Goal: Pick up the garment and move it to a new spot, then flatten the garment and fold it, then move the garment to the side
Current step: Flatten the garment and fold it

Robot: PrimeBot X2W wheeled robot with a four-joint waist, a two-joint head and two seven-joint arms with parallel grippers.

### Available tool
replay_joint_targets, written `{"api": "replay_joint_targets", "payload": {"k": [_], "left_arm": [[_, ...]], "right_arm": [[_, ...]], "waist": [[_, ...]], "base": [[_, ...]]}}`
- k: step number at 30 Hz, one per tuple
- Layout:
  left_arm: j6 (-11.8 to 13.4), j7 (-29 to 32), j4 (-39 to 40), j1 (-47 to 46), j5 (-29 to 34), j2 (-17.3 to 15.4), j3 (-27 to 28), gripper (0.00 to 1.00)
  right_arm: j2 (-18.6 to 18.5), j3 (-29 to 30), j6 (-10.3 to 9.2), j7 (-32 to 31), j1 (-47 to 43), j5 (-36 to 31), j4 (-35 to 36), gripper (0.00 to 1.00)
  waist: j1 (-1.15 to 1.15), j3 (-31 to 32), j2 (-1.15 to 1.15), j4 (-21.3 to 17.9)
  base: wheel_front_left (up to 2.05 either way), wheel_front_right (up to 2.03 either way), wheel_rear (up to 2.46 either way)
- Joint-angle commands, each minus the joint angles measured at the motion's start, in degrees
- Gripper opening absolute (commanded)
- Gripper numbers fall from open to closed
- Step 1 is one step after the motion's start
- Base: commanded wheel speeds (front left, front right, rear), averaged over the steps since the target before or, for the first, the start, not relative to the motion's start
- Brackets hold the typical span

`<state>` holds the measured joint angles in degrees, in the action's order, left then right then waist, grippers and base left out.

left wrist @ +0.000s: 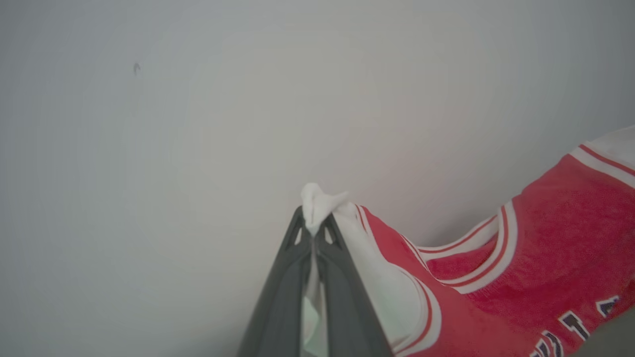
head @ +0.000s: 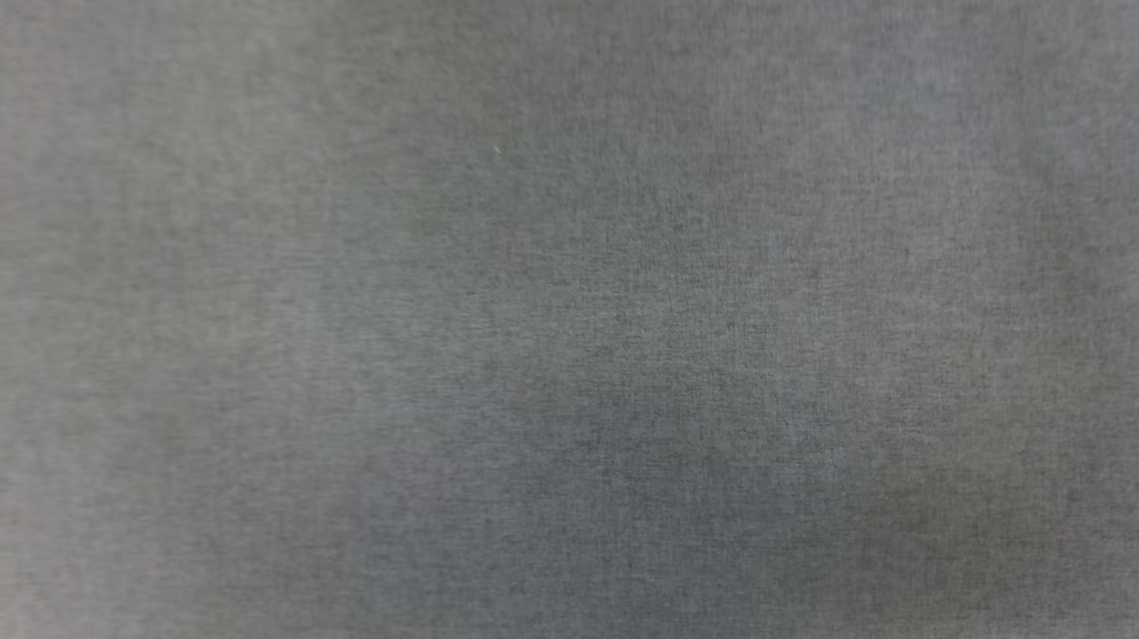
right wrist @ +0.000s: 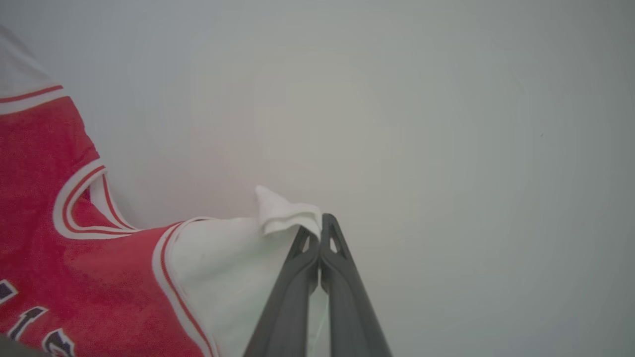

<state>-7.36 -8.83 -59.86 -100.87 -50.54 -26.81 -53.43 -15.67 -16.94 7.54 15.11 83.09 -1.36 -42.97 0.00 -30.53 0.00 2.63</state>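
Left wrist view: the left gripper [left wrist: 312,218] is seen pinched shut on one white sleeve [left wrist: 322,201] of the shirt [left wrist: 521,267]. The right gripper [right wrist: 321,220] is clamped on the other sleeve [right wrist: 283,213]. The shirt is stretched between them in the air in front of a pale surface [left wrist: 198,148], possibly a wall.

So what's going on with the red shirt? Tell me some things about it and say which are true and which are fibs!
1. The left end effector is shut on a white bit of the garment. True.
2. The right end effector is open and holds nothing. False: it is shut on a white bit of the garment too.
3. The garment is blue all over. False: it is red with white parts and red-and-white striped trim.
4. The garment carries dark lettering with white outlines. True.
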Motion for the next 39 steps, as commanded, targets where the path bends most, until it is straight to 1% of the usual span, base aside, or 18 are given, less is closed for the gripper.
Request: {"api": "replay_joint_targets", "payload": {"k": [1, 4, 5, 8, 12, 15, 19, 20, 23, 25, 26, 29, 30, 32, 36, 37, 39], "left_arm": [[-0.1, 0.8, 1.4, 3.6, -1.4, -0.7, -0.8, 0.00], [-0.1, 3.0, 5.3, 10.6, -4.2, -3.0, -2.7, 0.00], [-0.1, 3.8, 6.8, 13.1, -5.3, -3.9, -3.3, 0.00], [-0.1, 5.4, 11.6, 21.0, -8.4, -6.7, -4.6, 0.00], [-0.1, 5.4, 19.4, 32.1, -12.7, -11.6, -4.8, 0.00], [0.7, 4.2, 27.3, 40.9, -14.4, -16.2, -5.6, 0.00], [3.3, 3.1, 40.1, 52.2, -16.1, -23.8, -7.5, 0.00], [4.4, 2.9, 43.1, 55.0, -17.1, -25.7, -7.7, 0.00], [6.6, 1.8, 51.9, 62.0, -17.6, -30.9, -9.5, 0.00], [8.8, 1.2, 56.2, 66.4, -19.4, -33.7, -10.4, 0.00], [9.6, 0.9, 58.3, 68.2, -19.1, -35.1, -11.2, 0.00], [12.3, 0.5, 61.8, 73.0, -20.8, -37.5, -12.8, 0.00], [13.0, 0.5, 62.4, 74.3, -21.0, -37.9, -13.5, 0.00], [14.6, 0.3, 62.4, 76.4, -22.2, -38.3, -14.2, 0.00], [16.5, 0.5, 60.2, 79.1, -23.2, -37.1, -15.4, 0.00], [16.8, 0.8, 59.4, 79.5, -23.0, -36.9, -15.8, 0.00], [18.3, 1.2, 57.9, 79.8, -22.1, -36.7, -16.1, 0.00]], "right_arm": [[-0.5, -1.4, -0.11, 0.0, -3.6, 2.6, 0.1, 0.00], [-2.1, -4.0, -0.11, 0.0, -9.5, 8.5, -0.2, 0.00], [-2.6, -5.4, -0.11, -0.8, -11.8, 10.5, -0.2, 0.00], [-4.3, -8.2, -0.11, -2.3, -18.6, 16.6, 2.0, 0.00], [-8.0, -11.2, -0.11, -4.3, -28.2, 23.1, 8.1, 0.00], [-11.4, -13.0, -0.11, -5.0, -35.7, 25.8, 14.3, 0.00], [-16.4, -13.5, -0.11, -5.7, -46.2, 27.4, 22.4, 0.00], [-17.7, -13.6, -0.11, -5.9, -48.8, 27.5, 24.5, 0.00], [-20.3, -12.9, -0.11, -6.5, -57.0, 27.1, 29.5, 0.00], [-21.9, -12.1, -0.11, -7.0, -61.8, 26.1, 32.2, 0.00], [-22.5, -11.7, -0.11, -7.1, -64.2, 25.7, 33.5, 0.00], [-23.1, -9.7, -0.11, -7.7, -71.1, 25.1, 35.7, 0.00], [-23.5, -9.4, -0.11, -8.0, -73.2, 24.7, 36.2, 0.00], [-22.9, -7.8, -0.11, -8.1, -76.6, 25.2, 36.9, 0.00], [-22.7, -6.3, -0.11, -9.0, -81.3, 25.5, 36.2, 0.00], [-22.8, -6.4, -0.11, -9.5, -82.0, 25.7, 35.9, 0.00], [-22.6, -6.4, -0.11, -10.4, -82.7, 26.4, 35.4, 0.00]], "waist": [[0.00, 5.5, 0.00, 1.1], [0.00, 9.1, 0.00, 1.1], [0.00, 10.2, 0.00, 1.1], [0.00, 13.6, 0.00, 0.8], [0.00, 17.6, 0.00, 0.4], [0.00, 19.7, 0.00, -0.3], [0.00, 21.3, 0.00, -0.9], [0.00, 21.3, 0.00, -1.0], [0.00, 21.4, 0.00, -1.4], [0.00, 21.3, 0.00, -1.7], [0.00, 21.1, 0.00, -1.8], [0.00, 20.8, 0.00, -1.8], [0.00, 20.6, 0.00, -1.8], [0.00, 20.3, 0.00, -1.9], [0.00, 19.5, 0.00, -1.8], [0.00, 19.4, 0.00, -1.8], [0.00, 19.0, 0.00, -1.8]], "base": [[0.00, 0.00, 0.00], [0.00, 0.00, 0.00], [0.00, 0.00, 0.00], [0.00, 0.00, 0.00], [0.00, 0.00, 0.00], [0.00, 0.00, 0.00], [0.00, 0.00, 0.00], [0.00, 0.00, 0.00], [0.00, 0.00, 0.00], [0.00, 0.00, 0.00], [0.00, 0.00, 0.00], [0.00, 0.00, 0.00], [0.00, 0.00, 0.00], [0.00, 0.00, 0.00], [0.00, 0.00, 0.00], [0.00, 0.00, 0.00], [0.00, 0.00, 0.00]]}}
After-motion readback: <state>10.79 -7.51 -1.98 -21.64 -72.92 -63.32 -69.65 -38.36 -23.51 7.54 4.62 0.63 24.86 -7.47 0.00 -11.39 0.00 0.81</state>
